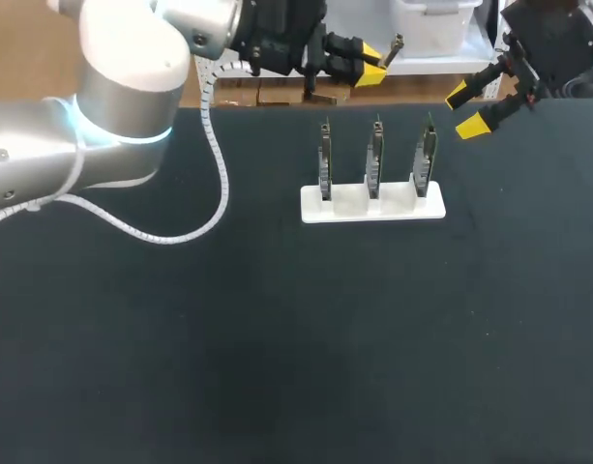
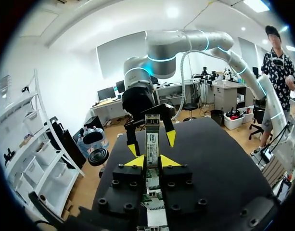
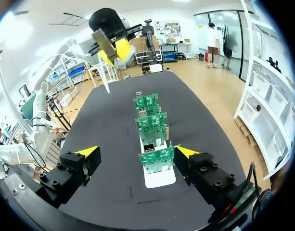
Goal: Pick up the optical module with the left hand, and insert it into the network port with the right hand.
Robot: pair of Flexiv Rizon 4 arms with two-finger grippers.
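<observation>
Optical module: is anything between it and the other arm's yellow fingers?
Nothing visible. The optical module, held by the left gripper, faces the open right gripper across open air; the three boards sit lower, in their white stand.

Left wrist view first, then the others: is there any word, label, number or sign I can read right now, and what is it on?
Slim metal optical module in the left hand: a white label with a small blue mark and fine print, too small to read.
Green circuit boards standing in the white rack: no readable markings.
Black table: no text on it.
</observation>
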